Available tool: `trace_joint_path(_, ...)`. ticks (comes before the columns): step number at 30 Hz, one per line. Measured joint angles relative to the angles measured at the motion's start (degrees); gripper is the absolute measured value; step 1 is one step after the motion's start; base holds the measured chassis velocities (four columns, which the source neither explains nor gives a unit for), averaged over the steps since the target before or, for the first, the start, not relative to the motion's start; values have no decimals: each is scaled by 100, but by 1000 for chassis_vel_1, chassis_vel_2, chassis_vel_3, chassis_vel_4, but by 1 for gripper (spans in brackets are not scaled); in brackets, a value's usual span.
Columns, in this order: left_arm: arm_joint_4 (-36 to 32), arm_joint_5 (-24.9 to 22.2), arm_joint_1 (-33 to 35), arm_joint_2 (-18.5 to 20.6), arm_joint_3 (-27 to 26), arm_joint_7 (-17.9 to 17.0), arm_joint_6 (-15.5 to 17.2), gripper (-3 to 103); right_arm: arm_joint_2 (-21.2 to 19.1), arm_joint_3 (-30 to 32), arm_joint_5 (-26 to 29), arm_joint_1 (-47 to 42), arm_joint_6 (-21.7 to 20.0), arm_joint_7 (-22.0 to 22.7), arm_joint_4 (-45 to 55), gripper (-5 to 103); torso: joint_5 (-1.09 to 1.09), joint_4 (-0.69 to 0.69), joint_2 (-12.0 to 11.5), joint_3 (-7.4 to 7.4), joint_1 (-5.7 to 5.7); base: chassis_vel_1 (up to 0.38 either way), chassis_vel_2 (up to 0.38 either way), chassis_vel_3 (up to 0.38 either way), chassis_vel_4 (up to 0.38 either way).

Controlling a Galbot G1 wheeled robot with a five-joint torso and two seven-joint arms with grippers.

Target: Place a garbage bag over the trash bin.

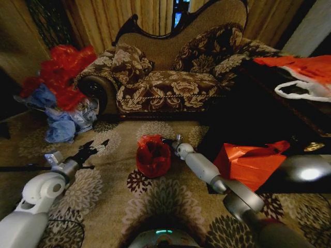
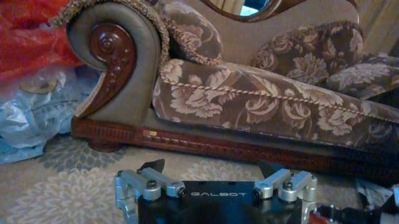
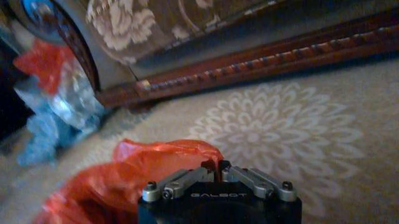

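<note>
On the left, a heap of red and blue bags [image 1: 61,93] lies by the sofa [image 1: 170,77]. The left claw [image 1: 94,149] hovers high over the carpet [image 1: 103,196], fingers spread apart and holding nothing. Right of it, mid-floor, the garbage bag [image 1: 153,155] stands bunched up with its mouth open towards the camera. I cannot tell whether the trash bin is underneath. The right claw [image 1: 169,141] touches the bag's upper right edge, fingers closed together on the thin red plastic [image 3: 168,158]. So the bag lies between the two claws, the right one nearer by far. An orange-red sheet [image 1: 251,163] rests further right.
</note>
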Motion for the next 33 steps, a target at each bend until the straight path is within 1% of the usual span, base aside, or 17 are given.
trace_joint_path(1,3,28,2,-19,19,40,-18,100,2,-9,-143,11,10,-69,-81,0,0,-1,0,0,0,0,0,0,0)
trace_joint_path(6,42,142,13,-62,94,160,-81,100,-4,-13,-355,8,14,-126,-144,0,0,0,0,0,0,0,0,0,0)
trace_joint_path(8,73,195,7,-67,152,219,-108,100,-16,-33,-695,-5,50,-350,-262,0,0,0,0,0,0,0,0,0,0)
trace_joint_path(9,73,195,7,-67,152,219,-108,100,-16,-33,-695,-5,50,-350,-262,0,0,0,0,0,0,0,0,0,0)
trace_joint_path(11,88,211,-17,-66,198,244,-116,100,12,-60,-915,-16,162,-535,-443,0,0,-2,0,0,0,0,0,0,0)
trace_joint_path(13,96,217,-23,-66,217,254,-118,100,54,-49,-1006,-38,221,-581,-536,0,0,-2,0,0,0,0,0,0,0)
trace_joint_path(15,108,240,-28,-67,253,278,-133,100,175,58,-1257,-85,359,-662,-743,0,0,1,0,0,0,0,0,0,0)
trace_joint_path(17,109,244,-28,-70,261,285,-137,100,200,89,-1312,-92,388,-692,-794,0,0,0,0,0,0,0,0,0,0)
trace_joint_path(18,109,255,-27,-84,279,303,-141,100,276,181,-1424,-112,438,-767,-940,0,0,0,0,0,0,0,0,0,0)
trace_joint_path(22,101,285,-19,-124,306,328,-151,100,413,348,-1520,-156,523,-844,-1195,0,0,0,0,0,0,0,0,0,0)
trace_joint_path(29,40,330,19,-179,336,347,-155,100,450,466,-1739,-359,636,-898,-1299,0,0,-2,0,0,0,0,0,0,0)
trace_joint_path(32,7,342,43,-200,349,349,-156,100,473,524,-1852,-428,678,-896,-1330,0,0,0,0,0,0,0,0,0,0)
trace_joint_path(33,-23,353,58,-214,361,349,-155,100,489,595,-2001,-484,723,-895,-1359,0,0,0,0,0,0,0,0,0,0)
